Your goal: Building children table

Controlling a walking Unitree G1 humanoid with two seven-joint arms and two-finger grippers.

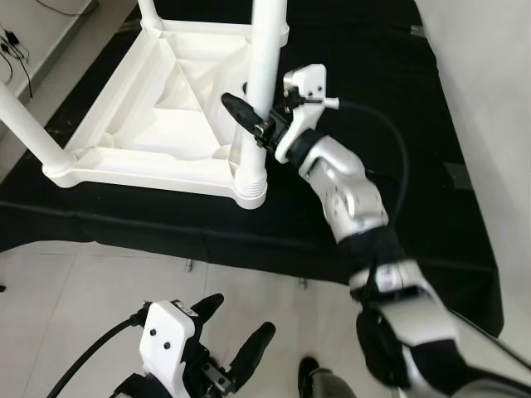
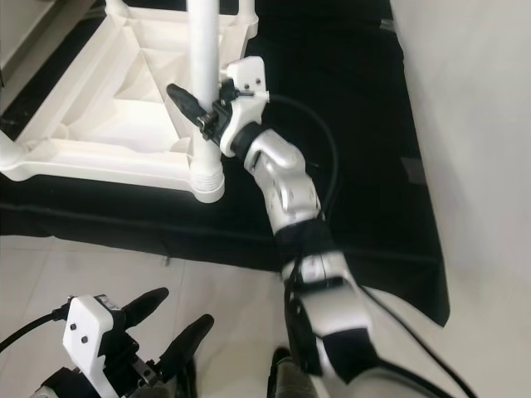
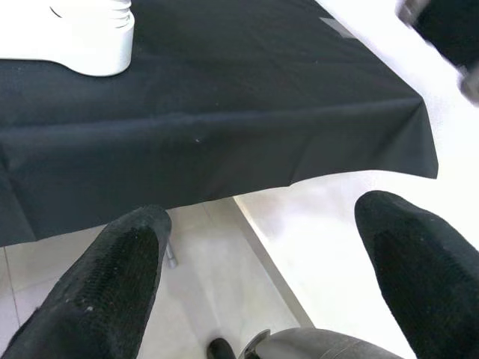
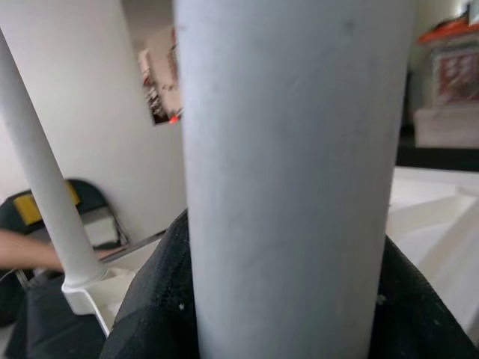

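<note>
Nearest to me, the left tool (image 1: 236,332) is hanging low over the pale tiled floor (image 1: 91,290) with its two black fingers (image 3: 112,292) spread apart and gripping nothing. I am holding the right tool (image 1: 253,124) out over the black-draped worktop (image 1: 373,99), its fingers clamped on the near upright white leg (image 1: 265,50). I am seeing the white children table (image 1: 158,99) lying upside down on that worktop, with the clamped leg standing in its near corner socket (image 1: 250,184) and another leg (image 1: 29,124) rising at the left corner.
</note>
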